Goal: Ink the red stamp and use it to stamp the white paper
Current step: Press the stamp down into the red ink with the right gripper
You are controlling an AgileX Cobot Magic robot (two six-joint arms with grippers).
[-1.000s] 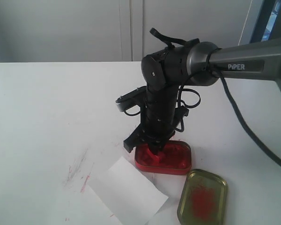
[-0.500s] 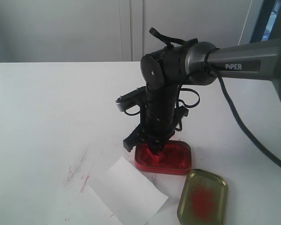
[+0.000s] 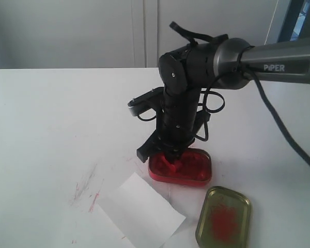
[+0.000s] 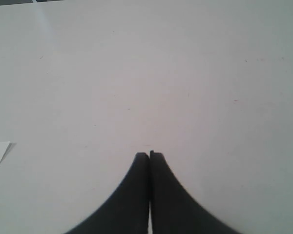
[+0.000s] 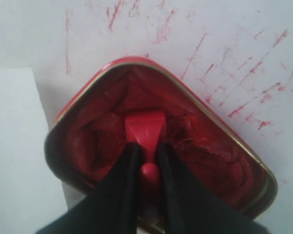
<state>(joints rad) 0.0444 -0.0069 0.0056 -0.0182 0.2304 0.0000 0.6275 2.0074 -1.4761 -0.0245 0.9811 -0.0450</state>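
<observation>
Bearing white paper (image 3: 139, 212), scratched tabletop (image 3: 51, 129), pale wall (image 3: 67, 31)

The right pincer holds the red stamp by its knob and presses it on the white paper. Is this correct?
Not quite. The right pincer does hold the red stamp by its knob, but the stamp is inside the red ink tin, not on the white paper. The right wrist view shows this.

Centre frame, right gripper (image 3: 170, 158) points straight down off a bent wrist, pinching the red stamp (image 5: 144, 127); left gripper (image 4: 149, 157) fingers pressed together.
</observation>
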